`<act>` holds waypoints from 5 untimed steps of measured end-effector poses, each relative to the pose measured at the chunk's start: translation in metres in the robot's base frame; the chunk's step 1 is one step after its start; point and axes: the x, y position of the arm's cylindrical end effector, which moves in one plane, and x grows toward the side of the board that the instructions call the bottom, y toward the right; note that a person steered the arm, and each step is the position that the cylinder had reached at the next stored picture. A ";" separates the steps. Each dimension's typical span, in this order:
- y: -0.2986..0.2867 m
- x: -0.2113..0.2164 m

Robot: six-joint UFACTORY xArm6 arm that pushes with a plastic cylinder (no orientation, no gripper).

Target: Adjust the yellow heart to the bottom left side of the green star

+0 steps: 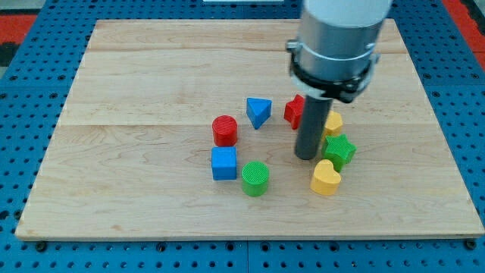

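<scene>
Nearest the camera, the yellow heart [326, 179] already sits just below-left of the green star [339, 150], nearly touching it. With nothing to grip (just a bare rod), my tip [306, 157] rests just left of the star, just above-left of the heart, suited for 1 small nudge.

Setting: robotics lab test station. Evidence: blue perforated mounting base [23, 114] under a pale wooden bench [151, 76]; grey robot arm housing [337, 34] at 1 o'clock; small coloured test blocks.
</scene>
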 end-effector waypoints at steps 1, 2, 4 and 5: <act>-0.009 0.031; -0.002 0.031; 0.006 0.074; 0.043 0.074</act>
